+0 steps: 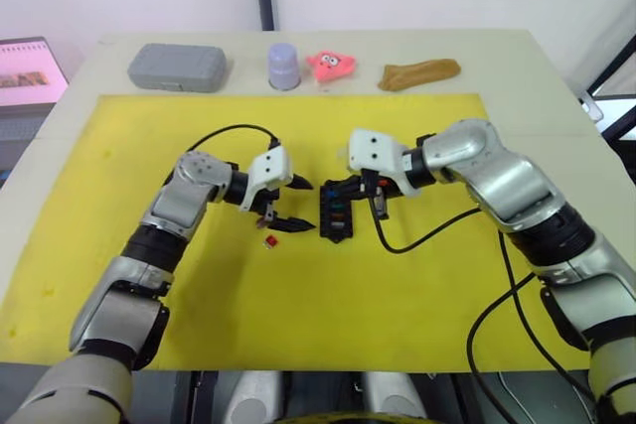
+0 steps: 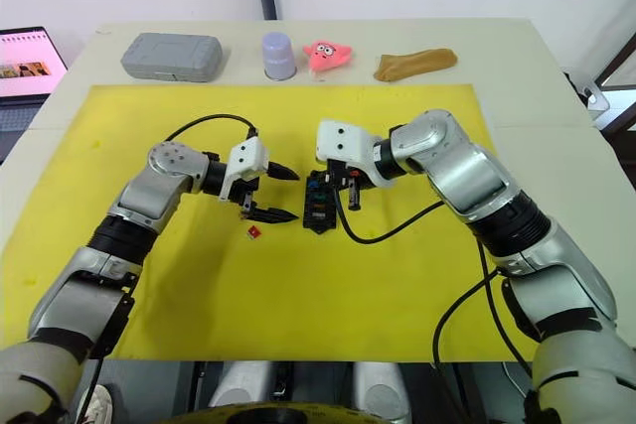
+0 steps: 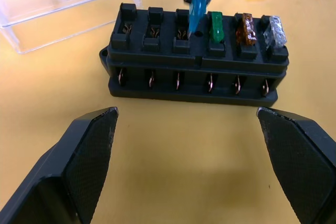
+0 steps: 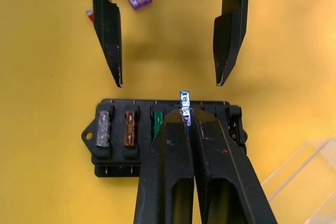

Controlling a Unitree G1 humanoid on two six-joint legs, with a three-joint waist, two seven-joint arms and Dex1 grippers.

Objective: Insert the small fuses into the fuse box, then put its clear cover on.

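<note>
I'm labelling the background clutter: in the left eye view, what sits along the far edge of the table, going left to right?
Grey case → lavender cup → pink toy → brown lump.

bright even light, soft shadows

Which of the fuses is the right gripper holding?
The blue fuse, pinched in the right gripper over the fuse box; green, amber and clear ones sit seated.
</note>
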